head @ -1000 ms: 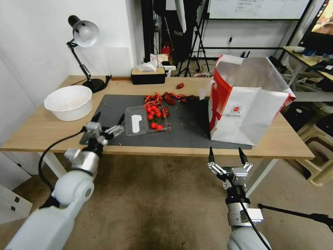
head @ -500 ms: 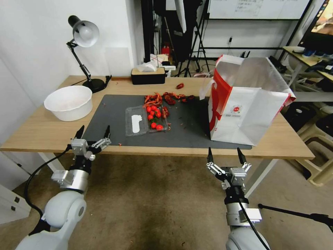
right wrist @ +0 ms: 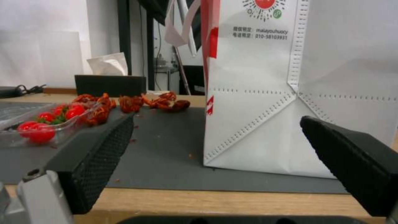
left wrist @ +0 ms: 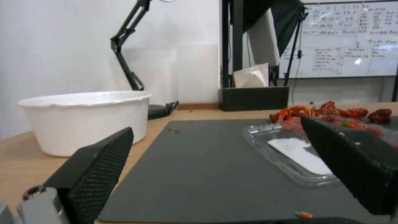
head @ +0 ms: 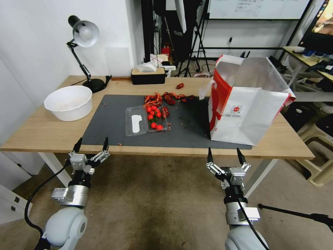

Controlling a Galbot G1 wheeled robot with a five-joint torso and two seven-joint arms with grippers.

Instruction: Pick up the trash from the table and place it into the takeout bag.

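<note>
The takeout bag (head: 249, 111), white with red side panels, stands open-topped on the right part of the light-wood table (head: 38, 130), partly on the dark grey mat (head: 111, 118). The trash is in view. My left gripper (head: 92, 143) hangs open and empty just in front of the table's front edge, level with the mat's near left corner. My right gripper (head: 224, 152) is open and empty too, in front of the edge below the bag. In the right wrist view the bag (right wrist: 265, 93) stands close ahead.
A large white bowl (head: 68, 102) sits at the left, with a desk lamp (head: 85, 34) behind it. A clear tray of cherry tomatoes (head: 146, 119) lies mid-mat, with red shell scraps (head: 163, 98) beyond it. A black tissue box (head: 148, 75) stands at the back.
My left gripper has drawn back from over the mat's near left corner and dropped to just in front of the table edge. The right arm has barely moved.
</note>
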